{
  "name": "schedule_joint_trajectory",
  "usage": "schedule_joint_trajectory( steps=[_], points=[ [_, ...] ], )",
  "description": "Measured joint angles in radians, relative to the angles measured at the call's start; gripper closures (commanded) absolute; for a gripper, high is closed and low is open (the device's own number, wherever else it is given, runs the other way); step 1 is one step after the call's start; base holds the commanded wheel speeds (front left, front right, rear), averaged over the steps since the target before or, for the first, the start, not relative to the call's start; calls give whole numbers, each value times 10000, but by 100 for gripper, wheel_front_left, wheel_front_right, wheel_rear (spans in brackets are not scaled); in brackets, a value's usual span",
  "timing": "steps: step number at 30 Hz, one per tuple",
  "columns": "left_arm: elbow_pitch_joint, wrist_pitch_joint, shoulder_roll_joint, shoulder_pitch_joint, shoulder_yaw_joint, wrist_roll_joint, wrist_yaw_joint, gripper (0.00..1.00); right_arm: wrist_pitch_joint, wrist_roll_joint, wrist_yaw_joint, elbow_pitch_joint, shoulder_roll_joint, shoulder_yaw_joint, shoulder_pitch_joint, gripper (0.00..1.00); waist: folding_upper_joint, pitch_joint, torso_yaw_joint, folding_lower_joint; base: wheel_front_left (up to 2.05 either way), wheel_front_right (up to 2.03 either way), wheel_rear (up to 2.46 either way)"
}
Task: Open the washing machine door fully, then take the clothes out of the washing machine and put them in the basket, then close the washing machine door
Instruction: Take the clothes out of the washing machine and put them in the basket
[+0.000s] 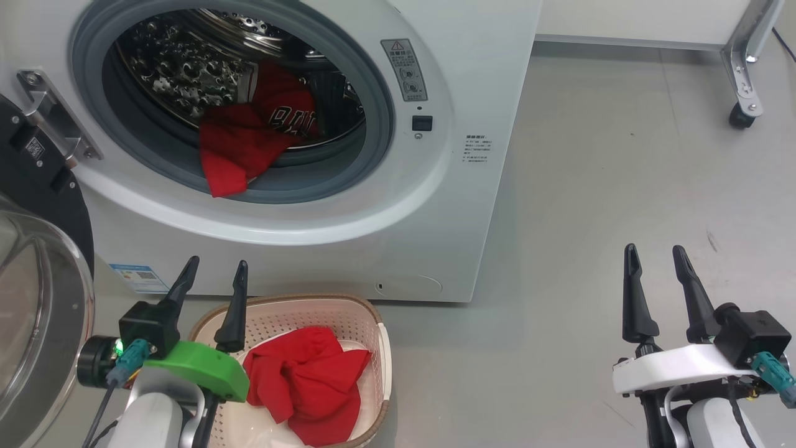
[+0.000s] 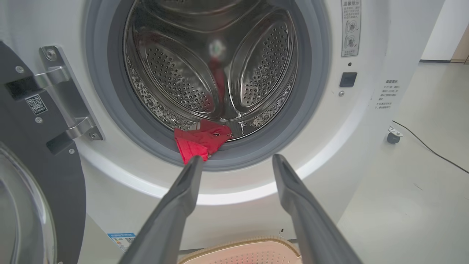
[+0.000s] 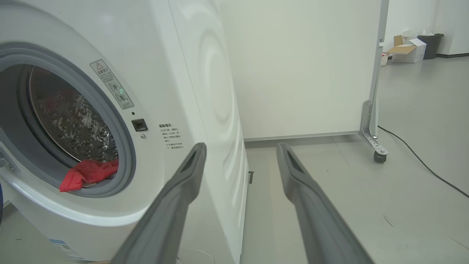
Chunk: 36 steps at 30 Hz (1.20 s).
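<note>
On the head view I see the washing machine (image 1: pixel 435 218) with its door (image 1: pixel 37 186) swung wide open to the left. Red clothes (image 1: pixel 255 137) lie at the bottom of the drum (image 1: pixel 180 74), and one end spills over the grey gasket (image 1: pixel 367 155). The basket (image 1: pixel 373 323) sits on the floor (image 1: pixel 622 155) right in front of the machine, with a red garment (image 1: pixel 311 379) crumpled inside it. My left gripper (image 1: pixel 217 264) hangs over the basket's left edge, fingers spread wide and holding nothing. My right gripper (image 1: pixel 655 250) is well off to the right above bare floor, equally wide and empty.

On the left wrist view the two fingers point straight at the drum opening. The red clothes sit at the lip just beyond the left fingertip; I cannot tell whether it touches them. The basket's rim shows at the bottom edge, between the fingers.

On the right wrist view the fingers aim past the machine's front right corner toward a white panel on castors (image 3: pixel 300 66). A red bundle shows low in the drum mouth, far left.
</note>
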<state>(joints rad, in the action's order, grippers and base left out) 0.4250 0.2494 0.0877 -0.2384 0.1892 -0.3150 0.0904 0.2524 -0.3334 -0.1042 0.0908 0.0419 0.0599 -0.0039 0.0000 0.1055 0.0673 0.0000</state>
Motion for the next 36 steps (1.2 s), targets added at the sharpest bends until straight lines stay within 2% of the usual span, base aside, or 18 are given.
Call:
schedule_joint_trajectory(
  steps=[36],
  points=[
    [-1361, 0, -125, 1104, -104, 514, -119, 0, 0, -2, -4, -128, -6, 188, 343, 0, 0, -11, -304, 0, 0, 0, 0]
  ],
)
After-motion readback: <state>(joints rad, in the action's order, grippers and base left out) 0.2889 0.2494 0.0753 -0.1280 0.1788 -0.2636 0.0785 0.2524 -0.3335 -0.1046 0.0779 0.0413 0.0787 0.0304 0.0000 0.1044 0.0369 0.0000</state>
